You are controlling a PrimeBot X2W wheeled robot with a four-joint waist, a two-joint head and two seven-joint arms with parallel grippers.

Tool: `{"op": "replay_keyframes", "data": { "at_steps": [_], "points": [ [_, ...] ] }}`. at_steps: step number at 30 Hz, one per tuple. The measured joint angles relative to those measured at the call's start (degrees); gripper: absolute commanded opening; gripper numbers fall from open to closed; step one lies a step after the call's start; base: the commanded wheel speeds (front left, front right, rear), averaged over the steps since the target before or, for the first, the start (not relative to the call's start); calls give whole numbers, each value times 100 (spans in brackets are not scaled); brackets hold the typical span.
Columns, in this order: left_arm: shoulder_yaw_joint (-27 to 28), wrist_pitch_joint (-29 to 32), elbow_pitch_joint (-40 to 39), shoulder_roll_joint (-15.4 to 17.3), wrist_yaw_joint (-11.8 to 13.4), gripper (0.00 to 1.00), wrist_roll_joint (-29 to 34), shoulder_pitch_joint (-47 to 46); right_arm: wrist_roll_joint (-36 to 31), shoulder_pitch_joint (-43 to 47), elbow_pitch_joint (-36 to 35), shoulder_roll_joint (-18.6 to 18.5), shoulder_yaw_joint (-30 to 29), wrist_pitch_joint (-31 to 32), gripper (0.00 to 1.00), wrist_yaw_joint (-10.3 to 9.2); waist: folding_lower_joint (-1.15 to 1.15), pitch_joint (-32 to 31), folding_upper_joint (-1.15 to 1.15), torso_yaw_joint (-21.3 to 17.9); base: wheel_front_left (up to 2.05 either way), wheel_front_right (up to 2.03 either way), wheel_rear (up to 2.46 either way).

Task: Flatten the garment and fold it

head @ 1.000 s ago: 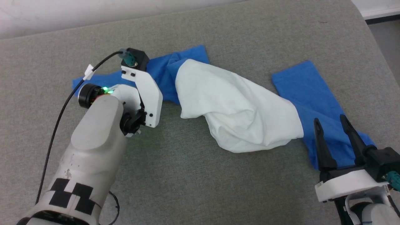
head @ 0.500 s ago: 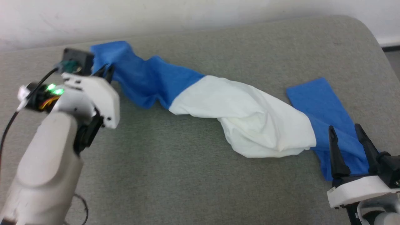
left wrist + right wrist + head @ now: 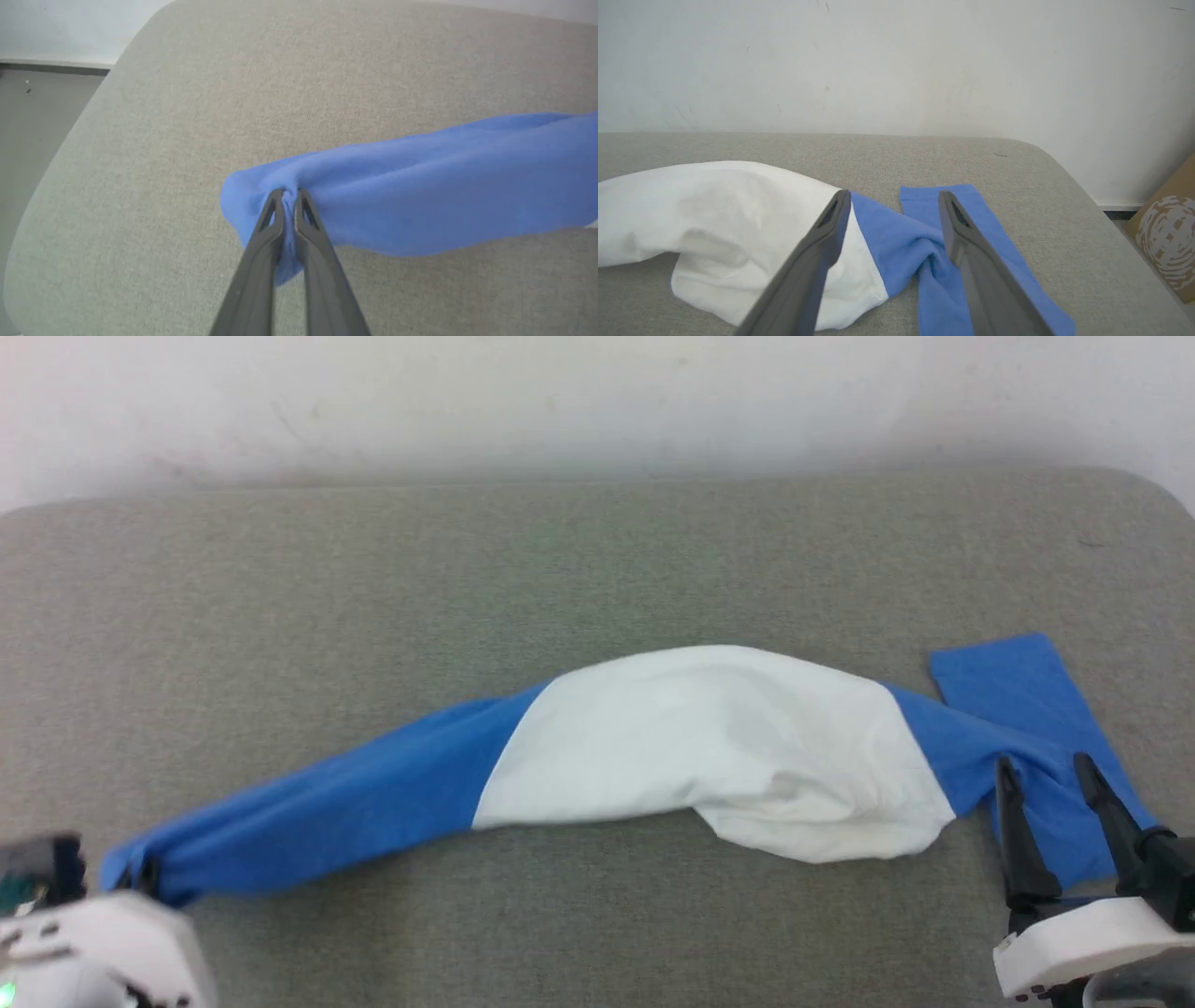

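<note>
Grey fabric table (image 3: 597, 551); white wall (image 3: 597, 401); cardboard box (image 3: 1168, 233).

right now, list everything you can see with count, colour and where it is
garment: 1, white body with blue sleeves, stretched left to right across the middle of the surface
padded surface: 1, grey, under the garment
wall: 1, off-white, behind the surface
floor: 1, grey, beyond the surface's rounded corner in the left wrist view
cardboard box: 1, brown with a pale print, right edge of the right wrist view
left tool: 1, dark grey, shut on the end of the garment's left blue sleeve
right tool: 1, dark, open, over the other blue sleeve
</note>
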Motion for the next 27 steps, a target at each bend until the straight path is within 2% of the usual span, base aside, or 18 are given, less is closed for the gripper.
{"op": "replay_keyframes", "data": {
  "at_steps": [5, 10, 11, 12, 17, 21, 24, 27],
  "points": [
    [392, 20, 24, -140, 277, 0, -256, 863, 0, 18, -9, 0, 45, 14, 100, 0, 0, -132, 0, 140, 0, 0, 0],
    [558, -278, 378, -314, 266, 0, -460, 1027, -13, 19, -49, 2, 94, 56, 100, 0, 0, -184, 0, 154, 0, 0, 0],
    [542, -383, 437, -385, 221, 45, -503, 999, -27, 19, -55, 1, 94, 60, 100, 0, 1, -184, 0, 144, 0, 0, 0],
    [512, -493, 490, -454, 169, 100, -519, 937, -43, 19, -59, 0, 93, 65, 100, 0, 1, -187, 0, 133, 0, 0, 0],
    [360, -1334, 535, -764, -87, 100, -517, 421, -53, 32, -67, 0, 91, 109, 100, 0, 1, -254, 0, 97, 0, 0, 0],
    [112, -1749, 531, -813, -353, 100, -413, -9, -52, 72, -101, 0, 74, 153, 100, 0, 1, -309, 0, 78, 0, 0, 0],
    [-197, -1628, 570, -808, -619, 100, -410, -432, -52, 76, -162, -1, 65, 164, 100, 0, 1, -286, 0, 75, 0, 0, 0],
    [-571, -1224, 753, -737, -977, 100, -446, -1005, -53, 64, -194, 1, 102, 164, 100, 0, 1, -203, 0, 59, 0, 0, 0]
  ]
}}
